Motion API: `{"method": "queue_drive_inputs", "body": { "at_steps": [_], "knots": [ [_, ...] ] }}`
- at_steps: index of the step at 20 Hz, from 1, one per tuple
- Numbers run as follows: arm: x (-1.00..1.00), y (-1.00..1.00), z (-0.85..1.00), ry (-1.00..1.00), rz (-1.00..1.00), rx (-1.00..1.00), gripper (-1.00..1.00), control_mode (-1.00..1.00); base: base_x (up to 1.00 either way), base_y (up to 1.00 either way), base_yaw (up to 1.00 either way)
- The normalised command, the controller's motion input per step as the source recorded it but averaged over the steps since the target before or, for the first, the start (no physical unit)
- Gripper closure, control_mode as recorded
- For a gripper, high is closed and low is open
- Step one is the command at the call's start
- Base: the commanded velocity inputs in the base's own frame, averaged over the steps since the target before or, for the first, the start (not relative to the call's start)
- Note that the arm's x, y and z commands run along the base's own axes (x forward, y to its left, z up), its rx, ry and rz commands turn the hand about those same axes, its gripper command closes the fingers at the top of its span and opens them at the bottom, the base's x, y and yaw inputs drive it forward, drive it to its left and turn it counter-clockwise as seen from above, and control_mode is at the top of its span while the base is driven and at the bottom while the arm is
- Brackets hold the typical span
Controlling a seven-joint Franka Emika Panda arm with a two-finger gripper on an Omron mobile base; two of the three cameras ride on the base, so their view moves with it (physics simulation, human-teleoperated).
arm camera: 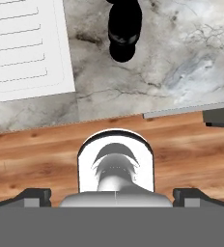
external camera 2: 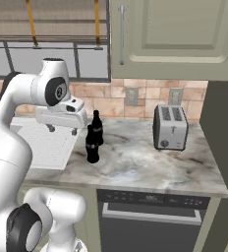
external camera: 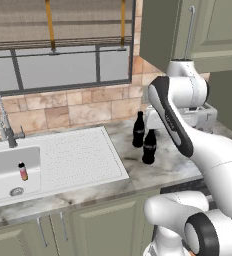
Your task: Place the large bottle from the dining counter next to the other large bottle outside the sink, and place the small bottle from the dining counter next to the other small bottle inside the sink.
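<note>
Marbled worktop [external camera 2: 135, 167] | two black bottles [external camera: 149, 146] upright | sink [external camera: 8, 167], possibly small bottle [external camera: 23, 171]

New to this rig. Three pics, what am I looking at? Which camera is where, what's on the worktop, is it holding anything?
It's a simulated kitchen with a white robot arm on a driving base. Two pictures come from cameras on the base, behind the arm to its left and right; the third looks down from the hand.

On the marbled worktop two tall black bottles stand close together: one nearer the front edge and one behind it, both right of the sink. A small bottle stands inside the basin. A toaster sits further right.

The gripper is open and holds nothing; in the hand view the fingertips sit wide apart, and a black bottle stands further off on the worktop.
</note>
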Motion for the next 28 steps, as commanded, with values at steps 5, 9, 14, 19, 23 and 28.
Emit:
{"method": "queue_drive_inputs", "body": {
  "at_steps": [5,9,14,19,23,28],
  "knots": [
    [0.0,0.0,0.0,0.0,0.0,0.0,-1.0,-1.0,0.0,0.0,0.0],
    [0.0,0.0,0.0,0.0,0.0,0.0,-1.0,-1.0,0.0,0.0,0.0],
    [0.0,0.0,0.0,0.0,0.0,0.0,-1.0,1.0,-0.06,0.0,0.0],
    [0.0,0.0,0.0,0.0,0.0,0.0,-1.0,1.0,-0.73,0.07,0.0],
    [0.0,0.0,0.0,0.0,0.0,0.0,-1.0,1.0,-0.99,0.22,0.01],
    [0.0,0.0,0.0,0.0,0.0,0.0,-1.0,1.0,-0.57,0.09,0.03]
  ]
}}
